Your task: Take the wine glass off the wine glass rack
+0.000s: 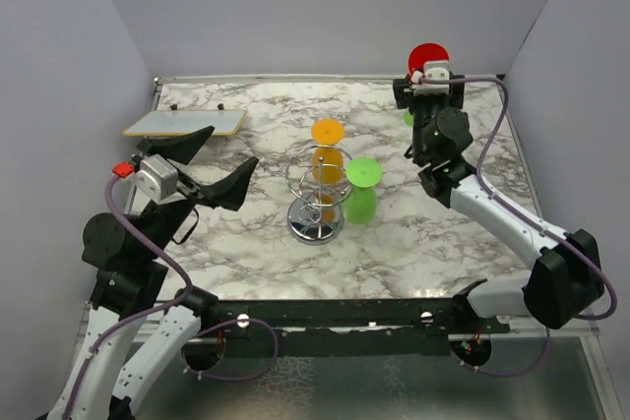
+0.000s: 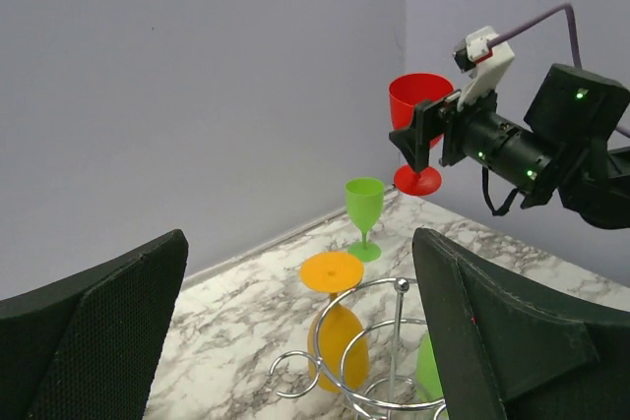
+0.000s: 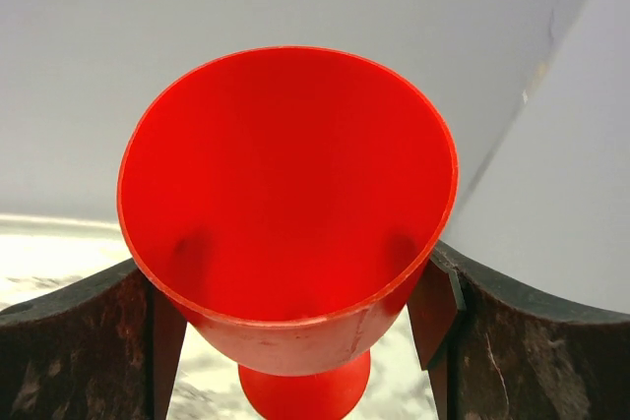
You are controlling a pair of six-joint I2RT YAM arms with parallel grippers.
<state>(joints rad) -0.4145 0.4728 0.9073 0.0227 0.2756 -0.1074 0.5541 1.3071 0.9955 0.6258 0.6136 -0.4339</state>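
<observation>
- My left fingers (image 1: 228, 184) are spread wide with nothing between them, hovering over the marble-patterned desk (image 1: 423, 243). A pale flat board (image 1: 184, 122) lies just behind them.
- Ahead of those fingers and to their right stands the shiny chrome wire wine glass rack (image 1: 315, 206). An orange plastic goblet (image 1: 327, 157) hangs upside down on its far side, and a green plastic goblet (image 1: 361, 194) hangs the same way on its right.
- Further right, my right fingers (image 3: 69, 341) pinch the red plastic wine glass (image 3: 285, 194) by the lower part of its bowl. It is upright and raised off the desk, well apart from the rack.
- As I judge it, the lift-off is done for the red glass. What is left is lowering it to the desk and letting go.
- The left wrist camera shows a second green goblet (image 2: 364, 211) standing upright on the desk below the right fingers. From overhead the right arm nearly hides it.
- The right wrist camera shows both pads against the red bowl but nothing of the rack. The overhead and left wrist views show the gap between the two.
</observation>
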